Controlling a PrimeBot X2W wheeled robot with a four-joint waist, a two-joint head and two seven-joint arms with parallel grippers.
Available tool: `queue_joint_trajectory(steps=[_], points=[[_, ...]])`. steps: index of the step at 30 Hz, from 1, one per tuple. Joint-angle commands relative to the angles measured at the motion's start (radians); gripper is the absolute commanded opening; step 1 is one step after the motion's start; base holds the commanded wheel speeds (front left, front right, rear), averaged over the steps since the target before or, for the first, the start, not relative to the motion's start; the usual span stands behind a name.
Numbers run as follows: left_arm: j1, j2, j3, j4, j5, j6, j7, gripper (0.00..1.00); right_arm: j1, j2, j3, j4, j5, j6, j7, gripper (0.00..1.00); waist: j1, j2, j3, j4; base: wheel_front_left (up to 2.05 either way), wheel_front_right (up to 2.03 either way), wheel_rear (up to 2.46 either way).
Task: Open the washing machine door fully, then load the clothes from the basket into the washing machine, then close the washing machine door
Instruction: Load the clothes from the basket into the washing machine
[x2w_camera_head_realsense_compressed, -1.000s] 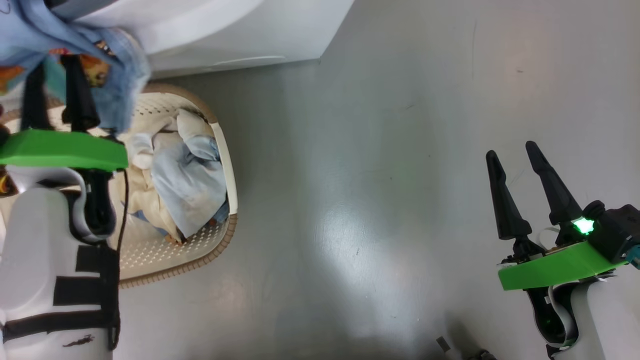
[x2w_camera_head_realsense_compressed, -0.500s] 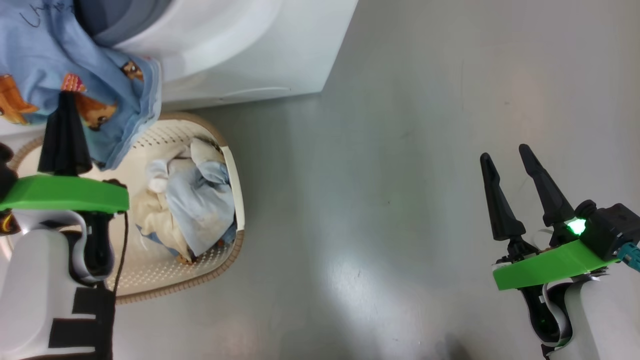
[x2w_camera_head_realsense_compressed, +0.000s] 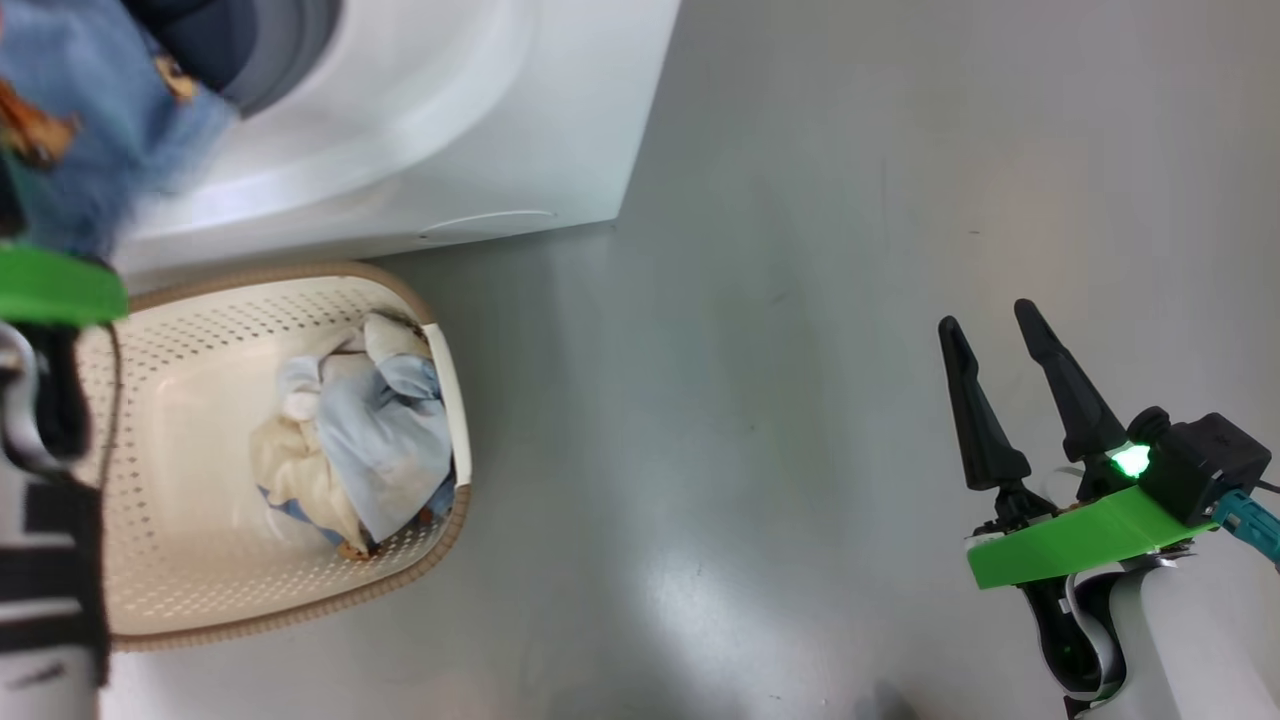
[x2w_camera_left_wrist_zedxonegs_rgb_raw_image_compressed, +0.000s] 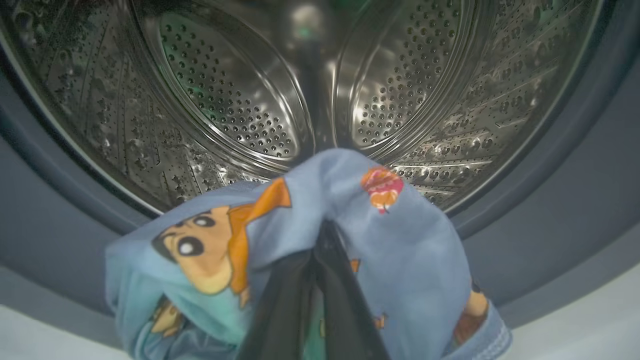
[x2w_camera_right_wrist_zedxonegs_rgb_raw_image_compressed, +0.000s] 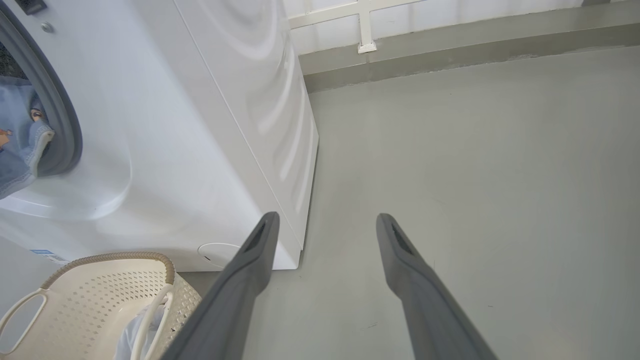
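Newly raised before the drum (x2w_camera_left_wrist_zedxonegs_rgb_raw_image_compressed: 225, 100), the left gripper (x2w_camera_left_wrist_zedxonegs_rgb_raw_image_compressed: 322, 240) pinches the blue garment (x2w_camera_left_wrist_zedxonegs_rgb_raw_image_compressed: 410, 235); its four-o'clock hem may snag the seal (x2w_camera_left_wrist_zedxonegs_rgb_raw_image_compressed: 550, 200).

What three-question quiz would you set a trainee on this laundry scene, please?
1. True or false: the left gripper is shut on the blue cartoon garment.
2. The right gripper is: A) open above the floor; B) shut on cloth; C) inside the washer.
3. Fill the gap: the pale blue and cream clothes lie in the ____.
Key: 1 true; 2 A; 3 basket.
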Motion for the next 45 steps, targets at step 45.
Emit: queue_joint_trajectory(steps=[45], points=[[-0.522, 0.180, -0.082, 0.022, 0.186, 0.024, -0.006, 0.00, 0.015, 0.032, 0.015, -0.048, 0.026, 0.002, -0.012, 1.00, 0.0000, 0.0000, 0.222, -0.069, 0.00, 0.00, 0.00]])
